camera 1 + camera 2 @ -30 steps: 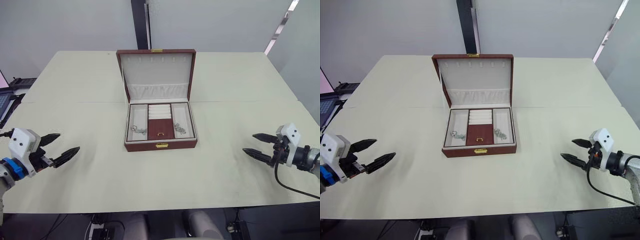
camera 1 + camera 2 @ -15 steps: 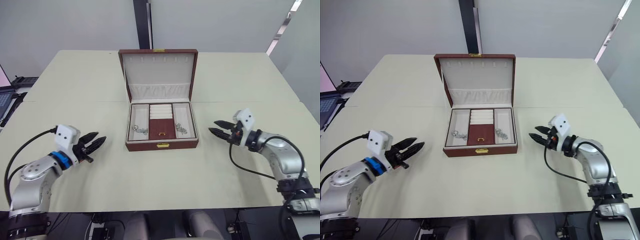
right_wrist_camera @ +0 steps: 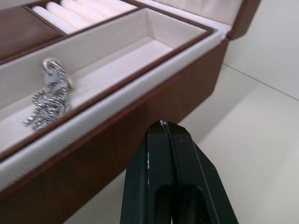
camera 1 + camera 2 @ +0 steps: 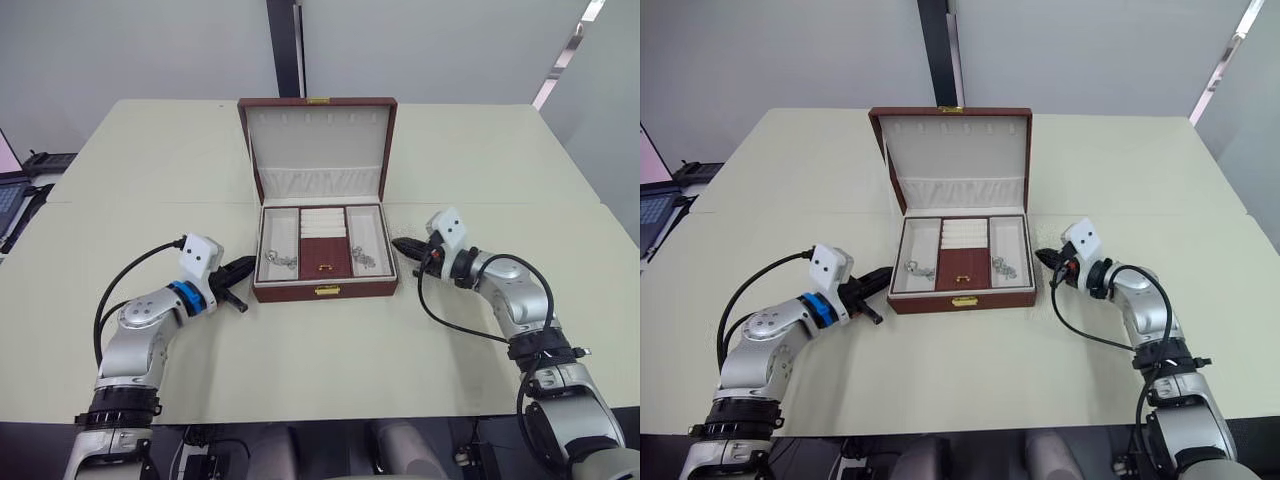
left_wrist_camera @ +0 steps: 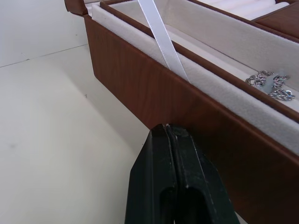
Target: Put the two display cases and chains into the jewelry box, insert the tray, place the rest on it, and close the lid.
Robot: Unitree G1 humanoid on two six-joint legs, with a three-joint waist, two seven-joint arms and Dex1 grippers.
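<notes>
**Both hands at the sides of the open box, lid still up**

The main risk is that the jewelry box (image 4: 322, 250) gets twisted on the counter (image 4: 300, 350). Both hands sit low against its outer walls with fingers pressed together, so an uneven push from one side could skew it or jolt the chains. The white ribbon (image 5: 163, 42) that stays the lid runs down just ahead of the left fingertips and could snag. The lid (image 4: 318, 145) stands upright; sliding the box between both hands looks like the step ahead, and a push on the wall rather than the lid would move the whole box.

The left hand (image 4: 240, 268) lies near the counter, pointing at the box's left wall, its tips just short of the wood in the left wrist view. The right hand (image 4: 405, 245) points at the right wall, close beside it, and holds nothing.

The box stands mid-counter. One chain (image 4: 277, 260) lies in the left compartment, another chain (image 3: 49, 100) in the right, with a red-brown case (image 4: 324, 258) in the middle.
</notes>
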